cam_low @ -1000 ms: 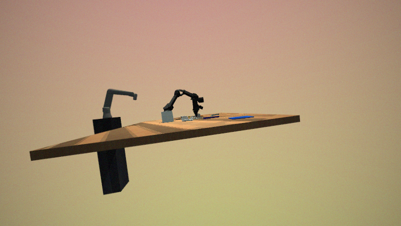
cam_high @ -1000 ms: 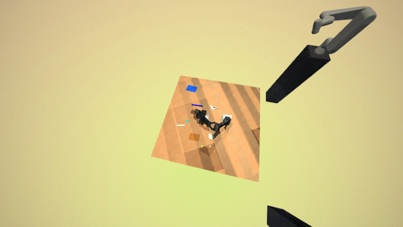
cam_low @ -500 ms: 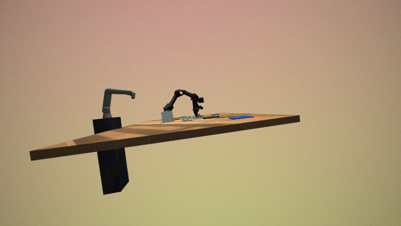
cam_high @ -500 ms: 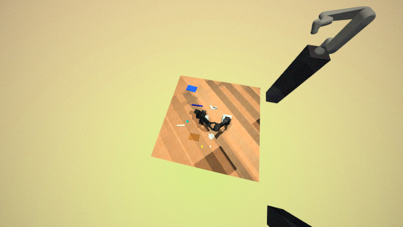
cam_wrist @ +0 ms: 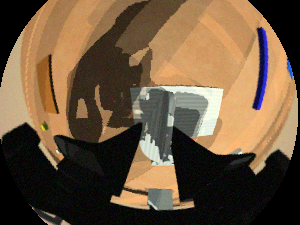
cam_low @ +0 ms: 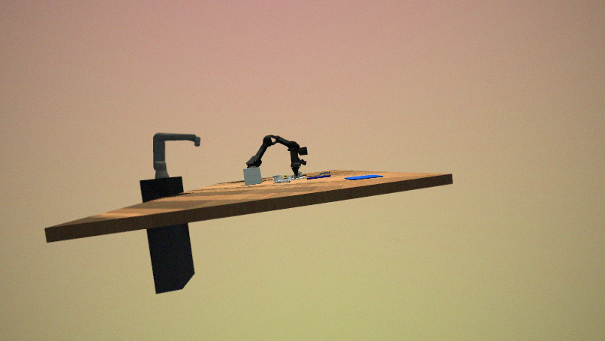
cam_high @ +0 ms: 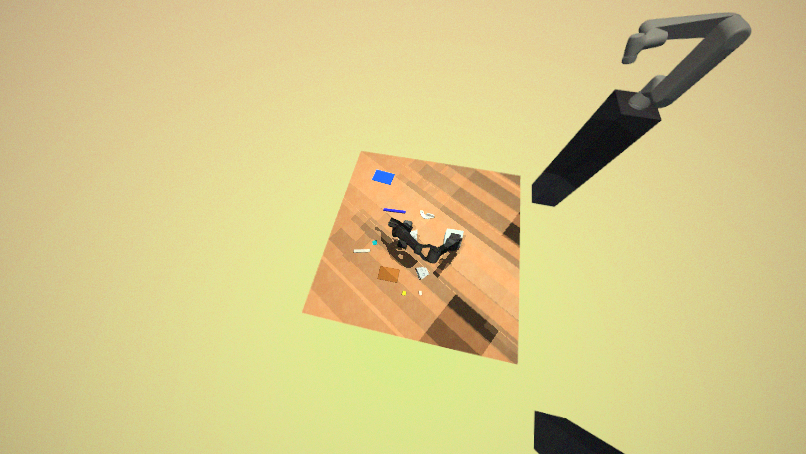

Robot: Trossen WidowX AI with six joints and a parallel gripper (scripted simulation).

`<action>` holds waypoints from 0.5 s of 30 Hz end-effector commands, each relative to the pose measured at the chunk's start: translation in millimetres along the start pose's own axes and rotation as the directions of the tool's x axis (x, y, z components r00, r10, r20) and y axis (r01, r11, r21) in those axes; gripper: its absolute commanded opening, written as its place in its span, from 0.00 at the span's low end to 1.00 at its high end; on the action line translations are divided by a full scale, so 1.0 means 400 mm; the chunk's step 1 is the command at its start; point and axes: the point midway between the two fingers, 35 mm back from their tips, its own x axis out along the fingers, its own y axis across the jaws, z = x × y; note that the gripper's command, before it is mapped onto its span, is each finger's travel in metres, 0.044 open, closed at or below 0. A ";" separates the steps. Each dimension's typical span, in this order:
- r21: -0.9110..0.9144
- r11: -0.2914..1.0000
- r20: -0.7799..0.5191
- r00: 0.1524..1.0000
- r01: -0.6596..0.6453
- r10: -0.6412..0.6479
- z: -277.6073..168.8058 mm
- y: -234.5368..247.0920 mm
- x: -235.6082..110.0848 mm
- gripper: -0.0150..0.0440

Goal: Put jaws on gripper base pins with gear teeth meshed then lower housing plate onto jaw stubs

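Note:
My gripper (cam_low: pixel 296 174) (cam_wrist: pixel 155 127) points down and is shut on a grey jaw (cam_wrist: pixel 161 111). The jaw stands between the fingertips in the wrist view, over the pale rectangular gripper base (cam_wrist: pixel 216 106) (cam_high: pixel 414 234). Whether the jaw sits on a pin cannot be told; the pins and gear teeth are not distinct. Another white piece (cam_high: pixel 426 214), hooked like a jaw, lies apart from the base. A white fan-shaped piece with dark spots (cam_high: pixel 421 273), seemingly the housing plate, lies on the other side of the arm.
A blue bar (cam_high: pixel 394 210) (cam_wrist: pixel 263 69) and a blue sheet (cam_high: pixel 383 177) (cam_low: pixel 364 177) lie on the table. An orange-brown sheet (cam_high: pixel 388 274) (cam_wrist: pixel 47 86), a white bar (cam_high: pixel 361 250), a cyan bit (cam_high: pixel 374 242) and a yellow bit (cam_high: pixel 403 293) lie elsewhere. A grey arm (cam_low: pixel 159 148) stands beyond the table.

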 end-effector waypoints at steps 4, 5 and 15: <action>0.001 1.000 0.000 1.000 -0.005 0.005 0.000 0.001 0.003 0.48; 0.001 1.000 0.000 1.000 -0.005 0.005 0.000 0.001 0.003 0.48; 0.001 1.000 0.000 1.000 0.000 0.000 0.000 0.000 0.000 0.63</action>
